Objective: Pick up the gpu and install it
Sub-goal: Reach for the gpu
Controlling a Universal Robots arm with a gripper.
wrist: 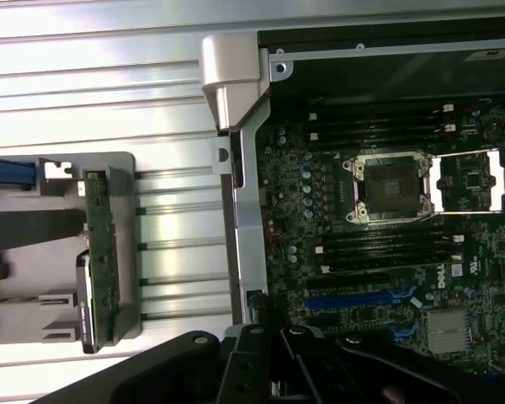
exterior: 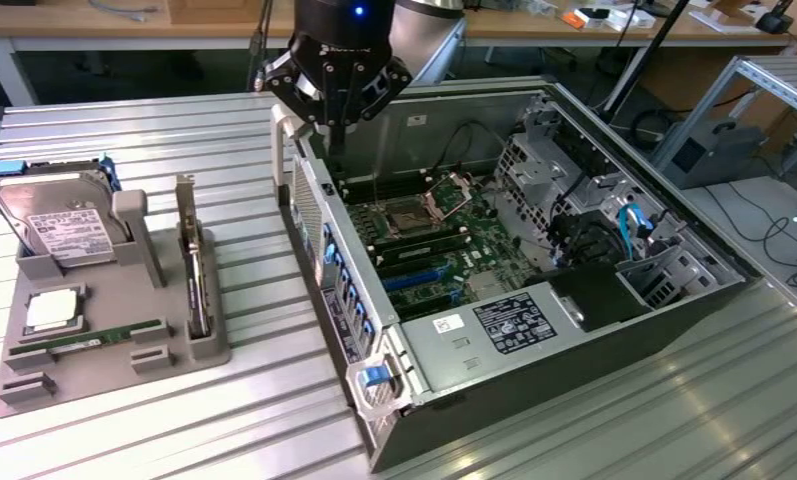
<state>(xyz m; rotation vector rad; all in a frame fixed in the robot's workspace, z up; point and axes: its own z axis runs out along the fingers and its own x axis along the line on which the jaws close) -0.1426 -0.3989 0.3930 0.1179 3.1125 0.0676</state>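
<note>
While jaws sit closed above the case [exterior: 545,400], thin green gpu [exterior: 194,270] stands edgewise in gray holder [exterior: 105,365]

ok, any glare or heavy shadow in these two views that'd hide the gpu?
Exterior view: table ribs throw bright bands, the gpu in its grey holder is evenly lit. Wrist view: table ribs wash out to white beside the case, one inner wall of the case sits in deep shadow, the gpu reads dim but free of glare.
</note>
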